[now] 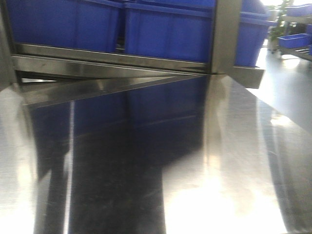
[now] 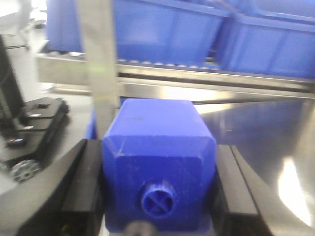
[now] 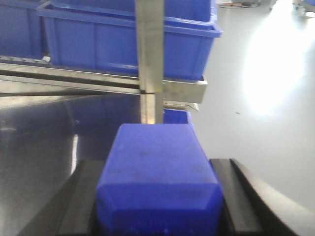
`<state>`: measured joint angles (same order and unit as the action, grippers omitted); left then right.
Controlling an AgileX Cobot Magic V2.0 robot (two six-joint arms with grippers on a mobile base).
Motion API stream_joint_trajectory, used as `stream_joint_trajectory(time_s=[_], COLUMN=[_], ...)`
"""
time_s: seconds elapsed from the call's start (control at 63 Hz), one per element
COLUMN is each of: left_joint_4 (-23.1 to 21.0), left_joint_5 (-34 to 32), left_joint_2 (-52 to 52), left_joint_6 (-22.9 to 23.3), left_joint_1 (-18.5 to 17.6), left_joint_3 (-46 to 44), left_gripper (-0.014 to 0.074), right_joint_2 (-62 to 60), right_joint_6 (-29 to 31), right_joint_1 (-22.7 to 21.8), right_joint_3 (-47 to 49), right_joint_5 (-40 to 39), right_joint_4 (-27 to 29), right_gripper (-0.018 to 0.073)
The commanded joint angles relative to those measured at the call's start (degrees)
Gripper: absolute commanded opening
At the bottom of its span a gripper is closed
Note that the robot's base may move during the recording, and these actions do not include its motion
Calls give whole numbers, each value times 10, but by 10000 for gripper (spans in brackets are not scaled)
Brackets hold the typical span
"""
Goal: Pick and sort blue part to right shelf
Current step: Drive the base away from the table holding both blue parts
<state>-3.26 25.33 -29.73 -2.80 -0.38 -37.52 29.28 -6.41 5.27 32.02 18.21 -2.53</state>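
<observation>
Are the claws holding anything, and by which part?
Yes. The left gripper clamps a blue part by its flat sides; the right gripper clamps a blue block likewise.

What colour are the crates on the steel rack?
Blue crates; right wrist view shows them best.

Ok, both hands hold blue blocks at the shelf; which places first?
Likely left. The blue part in the left hand shows its round cap, with a crate ahead beside the upright. The block in the right hand faces a shelf post squarely, cap unseen.
</observation>
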Motion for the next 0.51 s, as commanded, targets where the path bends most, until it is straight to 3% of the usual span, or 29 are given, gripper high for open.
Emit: stream_joint_trajectory(time_s=[0.0,0.492], left_joint_4=[-1,-2], left_joint_5=[-52,-52], left_joint_2=[-2,-2], left_joint_6=[0,0], left_joint_1=[1,1], left_joint_3=[-17,-17], left_gripper=[293,293], right_joint_2=[0,0], right_joint_6=[2,2], right_joint_1=[-3,-3], right_joint_3=[18,18], right_joint_5=[-48,-48], right_joint_4=[-8,-8], right_gripper=[400,400])
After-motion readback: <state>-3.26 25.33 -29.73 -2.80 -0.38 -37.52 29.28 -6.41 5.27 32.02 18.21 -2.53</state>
